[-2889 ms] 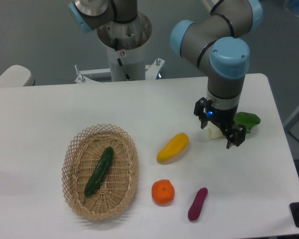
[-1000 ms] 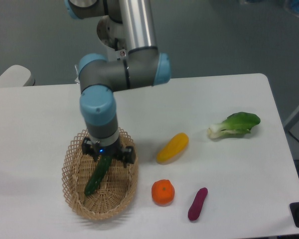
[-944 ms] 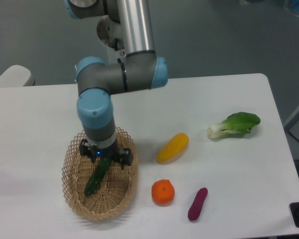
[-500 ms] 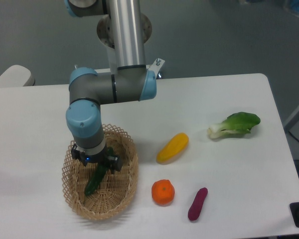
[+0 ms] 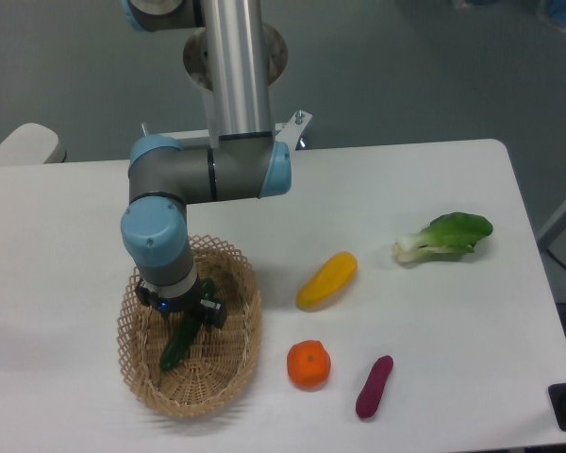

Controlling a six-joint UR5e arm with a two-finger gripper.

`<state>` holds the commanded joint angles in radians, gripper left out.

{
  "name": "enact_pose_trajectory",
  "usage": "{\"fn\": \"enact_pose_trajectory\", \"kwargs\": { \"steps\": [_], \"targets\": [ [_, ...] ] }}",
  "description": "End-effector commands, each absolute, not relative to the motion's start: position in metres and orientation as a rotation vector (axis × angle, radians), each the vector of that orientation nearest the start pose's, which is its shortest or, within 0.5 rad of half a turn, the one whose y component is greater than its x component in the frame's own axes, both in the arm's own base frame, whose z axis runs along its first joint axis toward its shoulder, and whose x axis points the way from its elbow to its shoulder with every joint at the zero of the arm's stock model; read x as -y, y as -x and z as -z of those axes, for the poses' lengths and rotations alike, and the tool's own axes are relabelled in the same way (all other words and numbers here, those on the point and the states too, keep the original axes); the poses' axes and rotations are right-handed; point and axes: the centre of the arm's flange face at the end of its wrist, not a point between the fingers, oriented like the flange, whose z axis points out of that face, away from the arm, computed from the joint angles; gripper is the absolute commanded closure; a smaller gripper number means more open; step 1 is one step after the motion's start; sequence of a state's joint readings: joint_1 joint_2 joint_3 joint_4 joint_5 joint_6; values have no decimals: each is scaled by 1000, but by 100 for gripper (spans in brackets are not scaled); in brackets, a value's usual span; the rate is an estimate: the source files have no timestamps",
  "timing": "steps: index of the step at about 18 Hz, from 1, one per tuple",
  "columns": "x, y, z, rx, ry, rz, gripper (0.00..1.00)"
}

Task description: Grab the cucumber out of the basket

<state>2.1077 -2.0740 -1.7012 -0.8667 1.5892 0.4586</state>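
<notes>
gripper [image 5: 181,312] low in basket [image 5: 236,373] | astride cucumber's [image 5: 176,347] middle | long axis runs upper-right to lower-left | jaw state: cannot tell, wrist blocks view

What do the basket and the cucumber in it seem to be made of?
The basket looks like tan woven wicker, matte, with an openwork lattice rim. The cucumber is dark green and glossy; whether real or plastic cannot be told from its sheen.
</notes>
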Motion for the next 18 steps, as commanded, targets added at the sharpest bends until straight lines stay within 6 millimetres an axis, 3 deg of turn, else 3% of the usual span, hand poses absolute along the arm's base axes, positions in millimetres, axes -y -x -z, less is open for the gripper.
{"fn": "enact_pose_trajectory", "kwargs": {
  "steps": [2, 5, 9, 11, 15, 18],
  "targets": [
    [-607, 208, -211, 108, 3085, -81, 66],
    [-608, 209, -216, 105, 3076, -85, 67],
    [-613, 217, -235, 107, 3046, -108, 67],
    [-615, 223, -257, 33, 3024, -136, 67],
    [-611, 255, -298, 4, 2980, -183, 67],
    [-602, 293, -323, 24, 2989, -177, 67]
  ]
}}
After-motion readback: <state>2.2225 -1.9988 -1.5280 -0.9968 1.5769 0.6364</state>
